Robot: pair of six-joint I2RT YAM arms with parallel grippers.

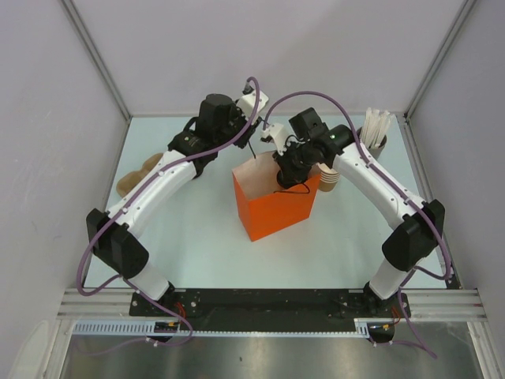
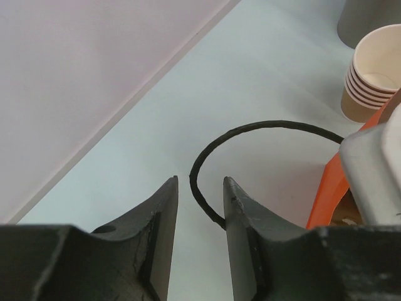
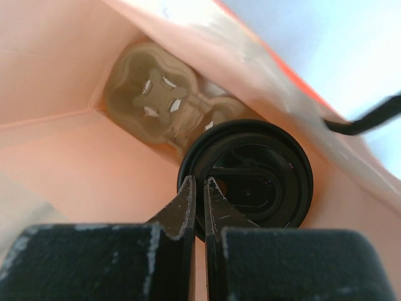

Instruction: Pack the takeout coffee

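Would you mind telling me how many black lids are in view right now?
1. The black lid lies inside the orange paper bag, next to a cardboard cup carrier, at the right gripper's fingertips. More may be hidden deeper in the bag.

Glossy plastic lid (image 3: 266, 188); matt paper bag (image 1: 272, 213)

White shells with black joints clad the left arm (image 1: 158, 183) and right arm (image 1: 377, 183) above the black base rail (image 1: 260, 301). Purple cables (image 1: 80, 267) loop alongside. The black fingers (image 2: 160, 226) look perhaps faintly scuffed.
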